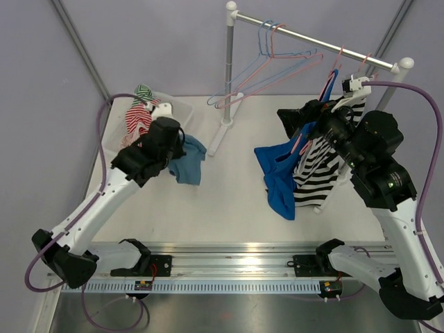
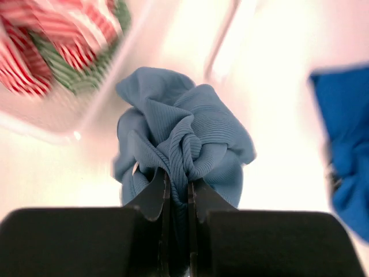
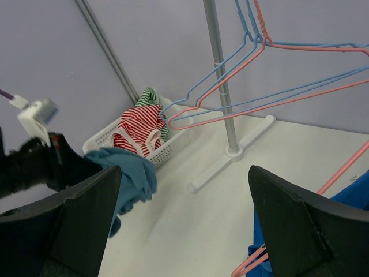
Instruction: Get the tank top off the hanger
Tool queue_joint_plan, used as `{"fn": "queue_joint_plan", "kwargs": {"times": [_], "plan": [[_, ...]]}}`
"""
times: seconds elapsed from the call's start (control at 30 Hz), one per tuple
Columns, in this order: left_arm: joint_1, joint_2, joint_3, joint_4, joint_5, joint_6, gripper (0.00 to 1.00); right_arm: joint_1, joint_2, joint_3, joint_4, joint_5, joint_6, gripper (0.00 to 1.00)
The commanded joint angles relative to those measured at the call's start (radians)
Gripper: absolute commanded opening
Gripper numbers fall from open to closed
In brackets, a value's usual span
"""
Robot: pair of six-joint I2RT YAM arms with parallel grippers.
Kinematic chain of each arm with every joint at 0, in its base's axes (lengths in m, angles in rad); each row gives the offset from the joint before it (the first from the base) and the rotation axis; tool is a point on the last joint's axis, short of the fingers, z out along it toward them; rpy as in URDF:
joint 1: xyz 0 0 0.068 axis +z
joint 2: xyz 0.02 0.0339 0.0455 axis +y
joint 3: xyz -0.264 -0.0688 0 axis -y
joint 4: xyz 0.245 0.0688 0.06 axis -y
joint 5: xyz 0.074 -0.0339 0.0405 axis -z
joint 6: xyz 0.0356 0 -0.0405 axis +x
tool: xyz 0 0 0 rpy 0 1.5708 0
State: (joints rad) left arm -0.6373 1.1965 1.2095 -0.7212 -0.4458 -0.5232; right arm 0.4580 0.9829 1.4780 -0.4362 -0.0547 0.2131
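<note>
clamping tank top [image 2: 184, 144], left jaws, visible in all views

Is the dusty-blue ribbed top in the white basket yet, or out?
Out. The dusty-blue ribbed top hangs bunched between the shut fingers of the left gripper, beside the white mesh basket, not inside it.

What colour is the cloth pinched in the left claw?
The cloth is dusty blue, clearest in the left wrist view.

Lavender-walled work cell
Pale purple walls [image 1: 139, 41] rise behind a white tabletop [image 1: 229, 201]; grey struts [image 1: 78, 41] slant at the far corners.
</note>
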Motion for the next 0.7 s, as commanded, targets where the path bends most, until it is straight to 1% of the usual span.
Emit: {"fn": "queue_joint_plan", "kwargs": {"times": [0.0,0.03,0.07,0.13,0.17,0.2,0.23,0.27,0.3,0.33,0.37,0.4,0.43,0.47,0.53,0.57,0.6,0.67], "plan": [[0.066,0.009,0.188,-0.070,-0.066,0.058,0.00,0.004,-0.023,-0.005,0.053,-0.011,-0.015,1.00],[0.086,0.038,0.226,-0.104,-0.073,0.081,0.00,0.004,-0.026,-0.007,0.054,-0.011,-0.020,0.99],[0.132,0.052,0.304,-0.119,-0.079,0.092,0.00,0.004,-0.027,-0.007,0.051,-0.010,-0.020,1.00],[0.184,0.087,0.370,-0.153,-0.073,0.127,0.00,0.004,-0.032,-0.010,0.051,-0.007,-0.026,0.99],[0.235,0.098,0.408,-0.158,-0.068,0.141,0.00,0.004,-0.041,-0.013,0.057,-0.005,-0.029,1.00],[0.261,0.116,0.477,-0.171,-0.054,0.153,0.00,0.004,-0.044,-0.022,0.059,-0.004,-0.030,1.00],[0.287,0.136,0.520,-0.178,-0.044,0.170,0.00,0.004,-0.050,-0.027,0.065,-0.004,-0.029,0.99],[0.341,0.182,0.556,-0.182,-0.028,0.179,0.00,0.004,-0.055,-0.033,0.071,-0.007,-0.027,1.00],[0.369,0.207,0.588,-0.190,0.007,0.189,0.00,0.005,-0.056,-0.035,0.074,-0.011,-0.027,0.99],[0.398,0.230,0.657,-0.190,0.027,0.199,0.00,0.005,-0.055,-0.033,0.074,-0.014,-0.026,0.99],[0.454,0.294,0.691,-0.196,0.057,0.204,0.00,0.004,-0.056,-0.033,0.074,-0.019,-0.026,1.00],[0.481,0.322,0.731,-0.201,0.117,0.212,0.00,0.004,-0.056,-0.033,0.074,-0.026,-0.024,0.99],[0.502,0.357,0.793,-0.201,0.139,0.221,0.00,0.004,-0.056,-0.035,0.076,-0.031,-0.023,0.99],[0.533,0.414,0.827,-0.199,0.160,0.232,0.00,0.004,-0.058,-0.038,0.077,-0.034,-0.023,1.00],[0.560,0.507,0.910,-0.192,0.203,0.258,0.00,0.004,-0.061,-0.047,0.088,-0.046,-0.021,1.00],[0.568,0.508,0.932,-0.185,0.216,0.267,0.00,0.004,-0.061,-0.050,0.093,-0.047,-0.021,1.00],[0.576,0.567,0.949,-0.172,0.241,0.278,0.00,0.004,-0.061,-0.051,0.094,-0.050,-0.023,1.00],[0.597,0.630,0.996,-0.167,0.274,0.296,0.00,0.004,-0.056,-0.051,0.094,-0.054,-0.024,0.99]]}}
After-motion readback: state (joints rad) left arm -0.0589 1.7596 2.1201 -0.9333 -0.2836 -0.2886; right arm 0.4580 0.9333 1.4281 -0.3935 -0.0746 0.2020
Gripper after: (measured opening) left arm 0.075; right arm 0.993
